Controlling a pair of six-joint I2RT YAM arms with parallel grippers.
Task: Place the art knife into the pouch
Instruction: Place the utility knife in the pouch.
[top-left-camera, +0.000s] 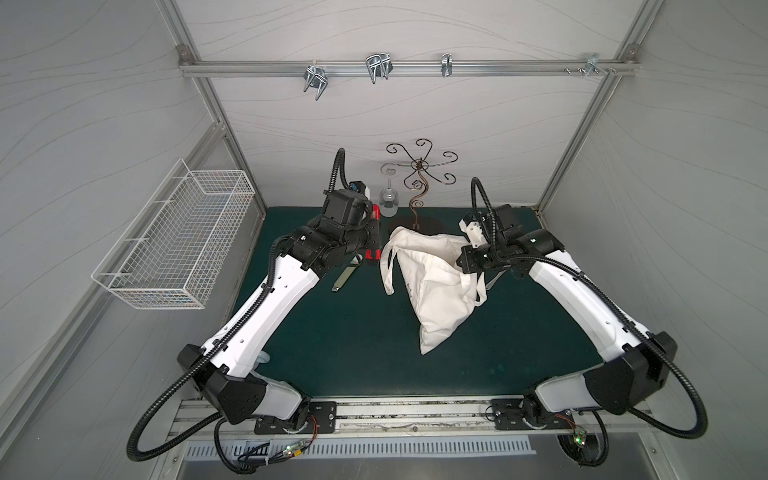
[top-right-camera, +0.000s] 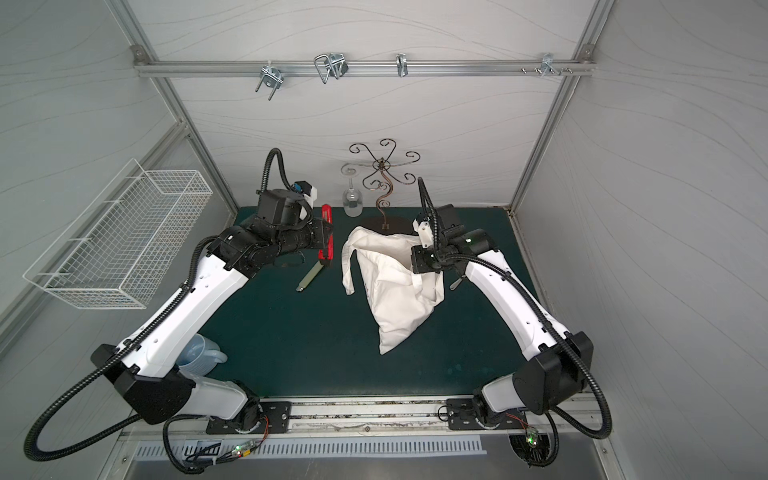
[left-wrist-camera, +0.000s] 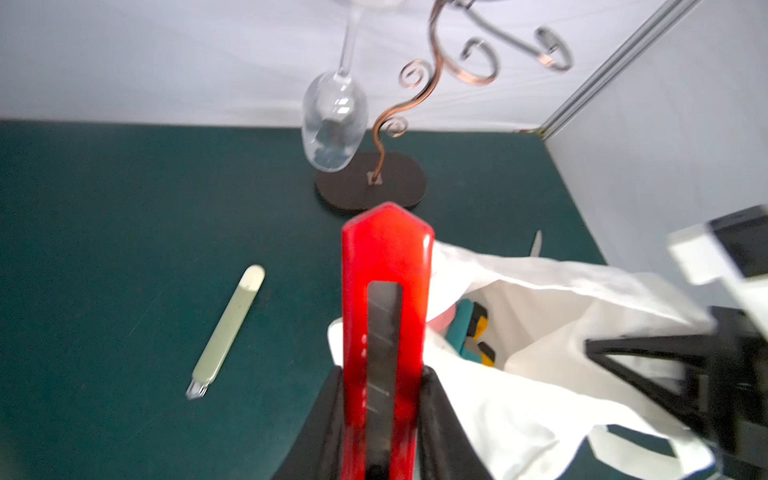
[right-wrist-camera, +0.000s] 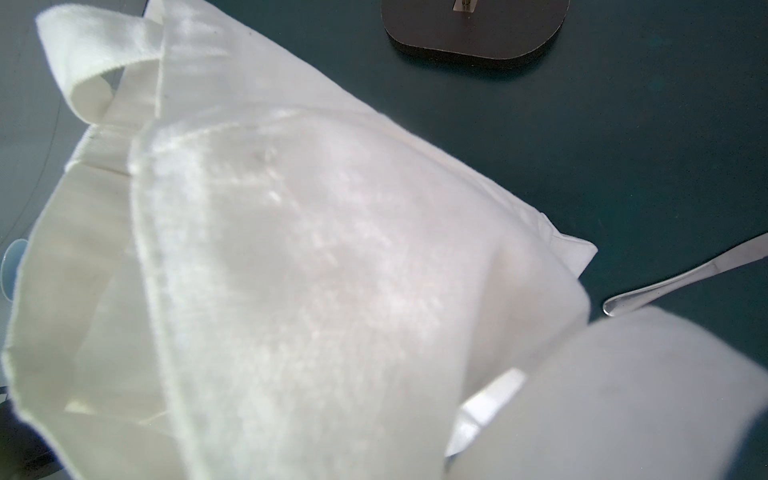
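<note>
The art knife, a red snap-off cutter with a dark blade strip, is clamped lengthwise between my left gripper's black fingers. In both top views the art knife hangs above the mat just left of the pouch. The pouch is an off-white canvas tote with loop handles. Its mouth is held up and open, with teal and yellow items inside. My right gripper is shut on the pouch's upper edge. In the right wrist view cloth hides the fingers.
A slim pale cutter lies on the green mat left of the pouch. A wine glass hangs from a copper rack at the back. A table knife lies right of the pouch. A wire basket hangs on the left wall.
</note>
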